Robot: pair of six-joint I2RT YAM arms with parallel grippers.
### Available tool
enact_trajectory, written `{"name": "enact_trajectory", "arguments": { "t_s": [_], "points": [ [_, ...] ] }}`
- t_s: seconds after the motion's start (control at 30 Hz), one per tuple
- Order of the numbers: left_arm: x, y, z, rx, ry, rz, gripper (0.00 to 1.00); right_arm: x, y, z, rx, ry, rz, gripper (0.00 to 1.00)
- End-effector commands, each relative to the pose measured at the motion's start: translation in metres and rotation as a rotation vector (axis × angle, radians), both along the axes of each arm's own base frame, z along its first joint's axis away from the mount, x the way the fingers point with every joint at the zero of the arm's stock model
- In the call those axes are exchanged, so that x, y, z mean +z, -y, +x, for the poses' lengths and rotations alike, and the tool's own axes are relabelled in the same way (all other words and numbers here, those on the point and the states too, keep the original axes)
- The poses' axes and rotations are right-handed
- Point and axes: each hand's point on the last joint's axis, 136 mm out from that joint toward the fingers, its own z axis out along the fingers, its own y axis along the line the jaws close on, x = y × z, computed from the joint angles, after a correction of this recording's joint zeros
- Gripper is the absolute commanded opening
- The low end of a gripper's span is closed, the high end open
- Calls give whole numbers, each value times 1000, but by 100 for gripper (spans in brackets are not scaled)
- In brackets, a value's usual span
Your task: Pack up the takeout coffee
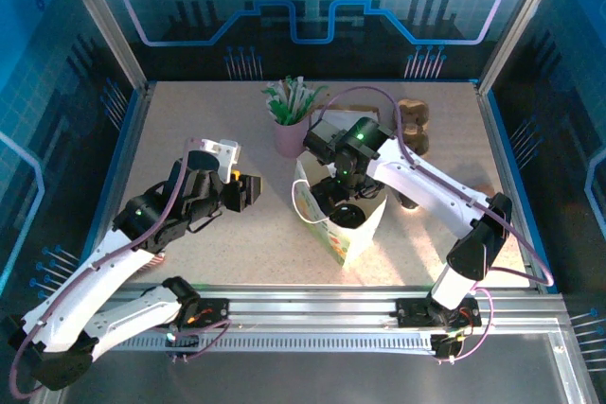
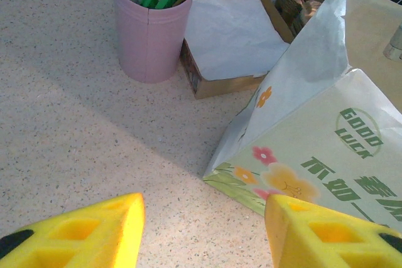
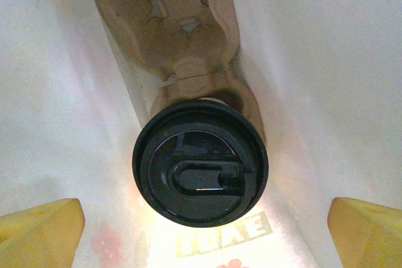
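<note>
The takeout coffee (image 3: 201,164) sits upright inside the white paper bag (image 1: 355,238) at the middle of the bench (image 1: 189,120), pushed into one pocket of a brown cardboard carrier (image 3: 169,23) on the bag's floor. In the right wrist view its black lid (image 3: 201,123) hides the cup wall beneath. The right tool (image 3: 204,224) hangs in the bag's mouth above the lid, its yellow fingers wide apart and touching nothing. The left tool (image 2: 204,230), also spread and empty, waits at about 9 o'clock from the bag. A pink cup (image 1: 289,134) of green-and-white sachets stands at roughly 11 o'clock. I judge the cup to be thin-walled and easily crushed, with a press-on lid that could pop under a hard squeeze; whether it holds liquid cannot be told, so it should be kept level. The best hold would be a light pinch on the wall just under the lid rim, not on the slick lid itself. The bag is soft and will give if nudged. Its side reads "GOOD LUCK" in green beside flower prints and green Chinese characters, partly cut off; some print shows in reverse through the bag's near end wall, perhaps "LOVE".
</note>
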Motion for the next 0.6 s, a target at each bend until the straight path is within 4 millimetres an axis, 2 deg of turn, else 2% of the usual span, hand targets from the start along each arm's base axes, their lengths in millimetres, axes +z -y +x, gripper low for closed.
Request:
{"name": "enact_trajectory", "arguments": {
  "t_s": [0.0, 0.57],
  "points": [
    [-4, -5, 1, 6, 3, 30, 54, 13, 8, -2, 7, 22, -10, 100],
    [-4, -4, 1, 4, -1, 33, 54, 26, 10, -1, 11, 49, -10, 100]
  ]
}}
